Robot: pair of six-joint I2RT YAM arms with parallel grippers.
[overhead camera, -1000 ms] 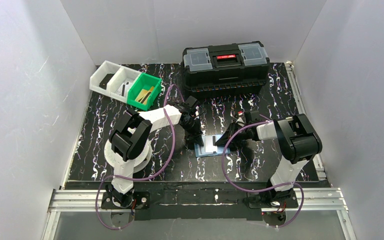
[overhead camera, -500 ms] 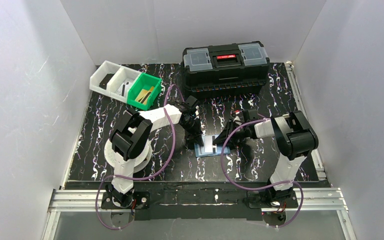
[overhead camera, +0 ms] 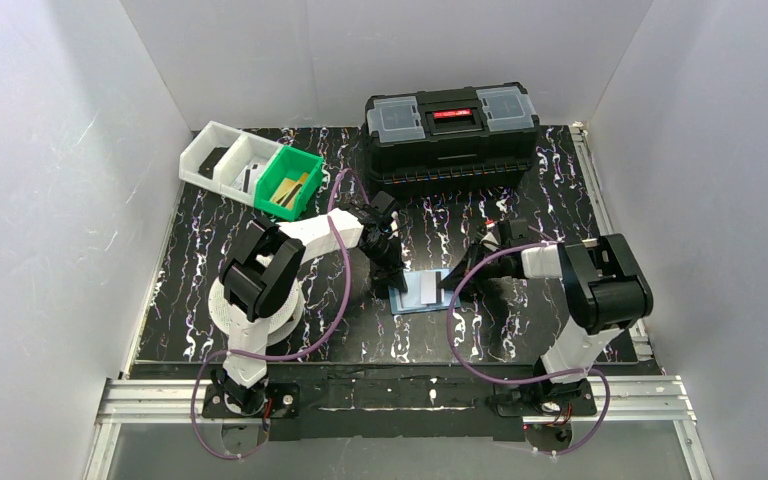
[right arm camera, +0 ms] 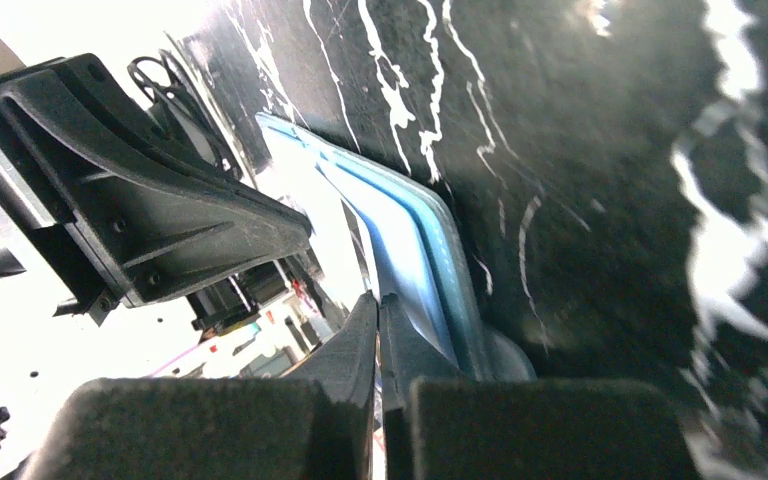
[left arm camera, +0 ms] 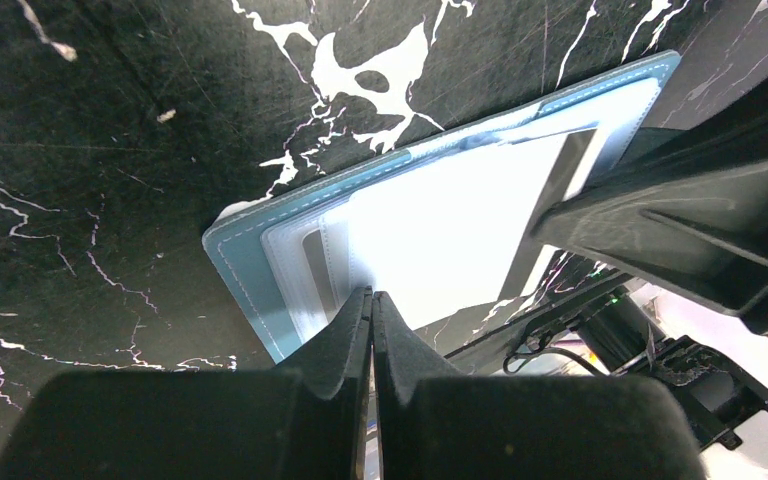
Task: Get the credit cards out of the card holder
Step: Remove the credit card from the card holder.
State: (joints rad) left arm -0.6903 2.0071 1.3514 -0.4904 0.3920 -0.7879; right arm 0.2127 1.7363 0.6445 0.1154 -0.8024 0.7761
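Card holder: the blue card holder (overhead camera: 410, 304) lies opened flat on the tabletop (overhead camera: 360, 342), in the middle between the two arms and within reach of both.
Card: a pale card (left arm camera: 440, 225) sits in the holder's inner pocket, partly out. Glare washes out its colour, and how many cards lie beneath it cannot be told.
Left gripper: the left gripper (left arm camera: 372, 300) has its fingers pressed together, with the tips set on the holder's left edge. It appears to be acting as a weight, so that the holder does not slide or fold up when a card is pulled.
Right gripper: the right gripper (right arm camera: 378, 305) is also pressed together, low at the holder's opposite edge where the pocket opens. Whether a card's thin edge is caught between the fingers cannot be told.
Why opposed: with one arm pinning and the other working the open side, any pull would be directed away from the anchor.
Step in hand: probably getting hold of the card's edge.
Risk: a thin card may slip from a shallow pinch.
Background: the green bin (overhead camera: 288, 183) and the black toolbox (overhead camera: 450, 135) stand side by side at the back.
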